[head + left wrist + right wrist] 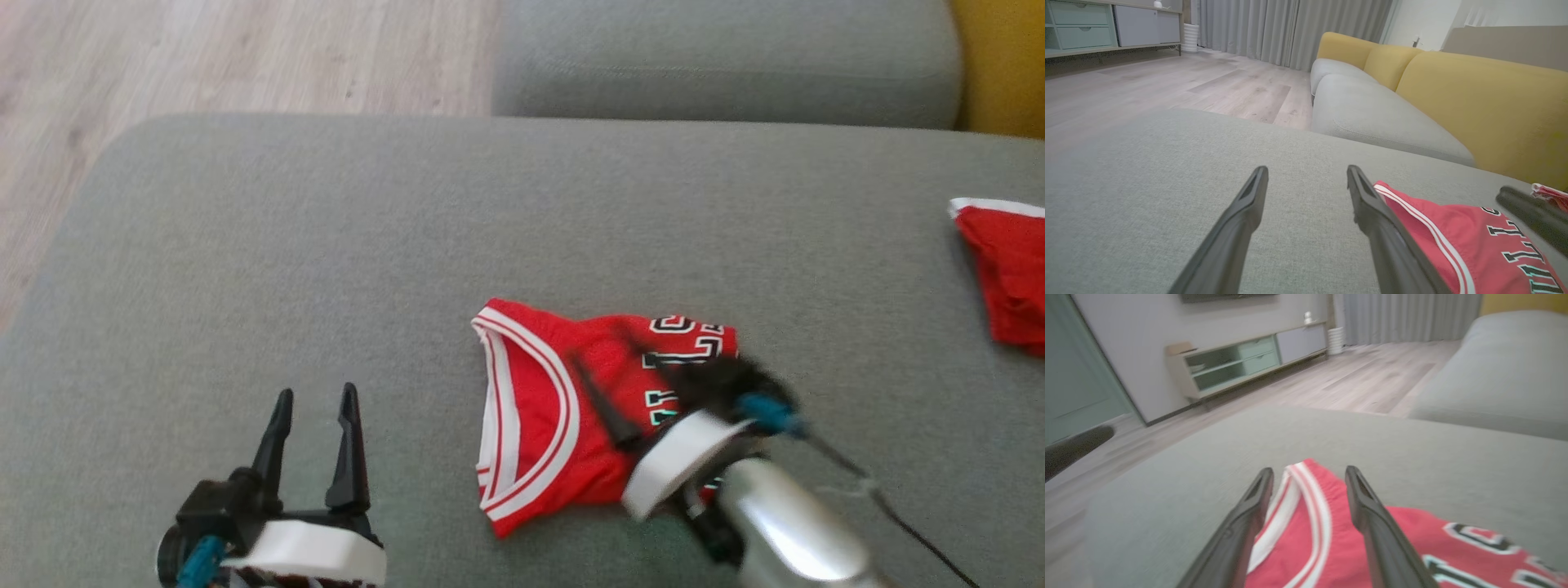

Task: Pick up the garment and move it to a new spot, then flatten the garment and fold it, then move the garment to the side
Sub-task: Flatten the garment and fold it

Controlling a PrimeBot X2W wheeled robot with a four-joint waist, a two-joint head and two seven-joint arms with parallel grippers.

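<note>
Left end effector (316,398): fingers apart, holding nothing, over bare grey cushion (245,245). Red jersey (535,408) lies on the cushion, near its front, just right of that. Right end effector (1309,473): fingers apart low over jersey, white trim between them. Second red cloth (1008,269) at far right.

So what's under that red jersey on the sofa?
The grey cushion shows all around the jersey, so it lies on that. Anything tucked beneath is hidden by the cloth. The right gripper stands open over it.
</note>
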